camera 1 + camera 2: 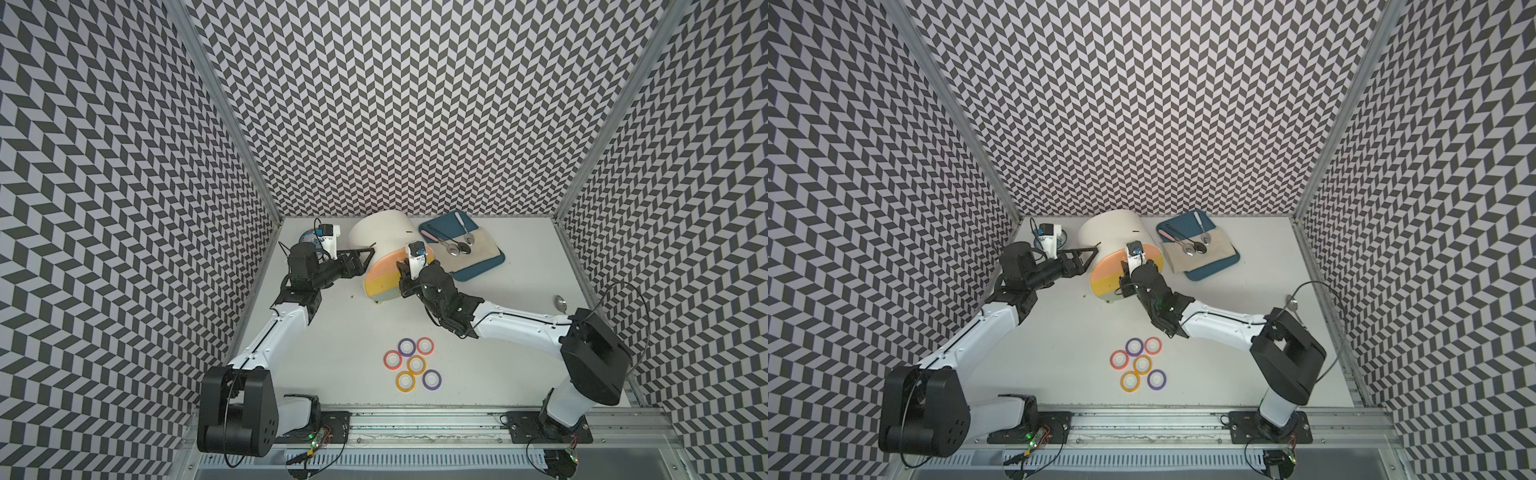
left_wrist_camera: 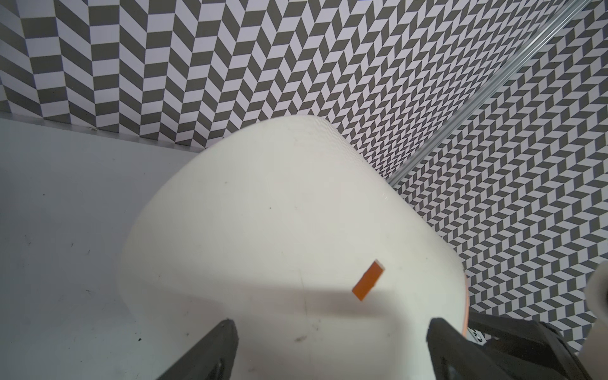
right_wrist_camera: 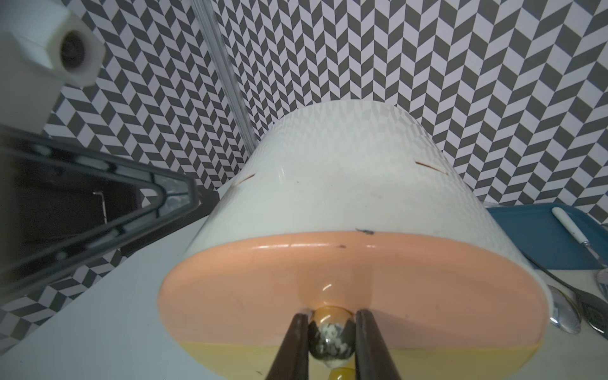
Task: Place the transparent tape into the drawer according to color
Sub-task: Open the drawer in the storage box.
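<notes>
**Right gripper pinches the pink drawer's knob; tapes lie on the table**

The right gripper point(image 3: 331, 316) has its two fingers pressed against either side of the round knob point(image 3: 331, 337) on the pink drawer front point(image 3: 230, 289), the top front of the white oval drawer unit point(image 1: 380, 237). The left gripper point(image 2: 332, 324) stands with its jaws spread wide just beside the unit's white wall, holding nothing. All six tape rings point(image 1: 416, 365), two purple, two pink-red and two yellow-orange, lie flat in a tight cluster on the table point(image 1: 519, 332), well apart from the unit and nearer the arm bases.
</notes>
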